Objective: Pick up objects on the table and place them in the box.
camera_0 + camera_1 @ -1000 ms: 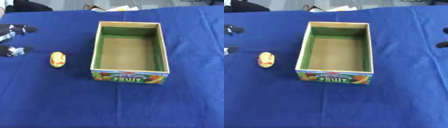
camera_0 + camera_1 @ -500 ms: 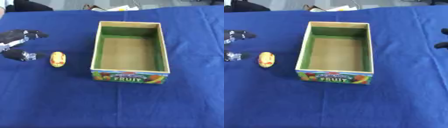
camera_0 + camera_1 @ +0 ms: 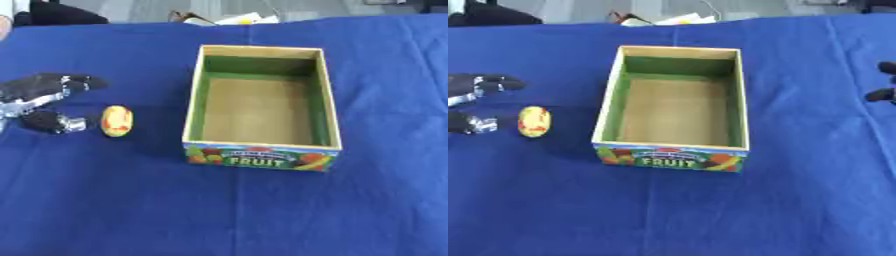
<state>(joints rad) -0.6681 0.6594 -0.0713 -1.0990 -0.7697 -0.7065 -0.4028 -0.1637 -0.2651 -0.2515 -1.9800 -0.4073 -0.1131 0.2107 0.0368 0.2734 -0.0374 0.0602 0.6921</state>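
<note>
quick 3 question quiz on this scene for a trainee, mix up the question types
1. True or false: the box already holds an object.
2. Which side of the box does the yellow and red object lie on? A) the robot's left B) the robot's right C) inside it
3. Fill in: the left hand is open beside the object but not ____ it.

Key: 1 false, only the box's bare floor shows. 2 A. 3 touching; thumb and fingers are spread just short of it. The right hand only shows at the right edge.
</note>
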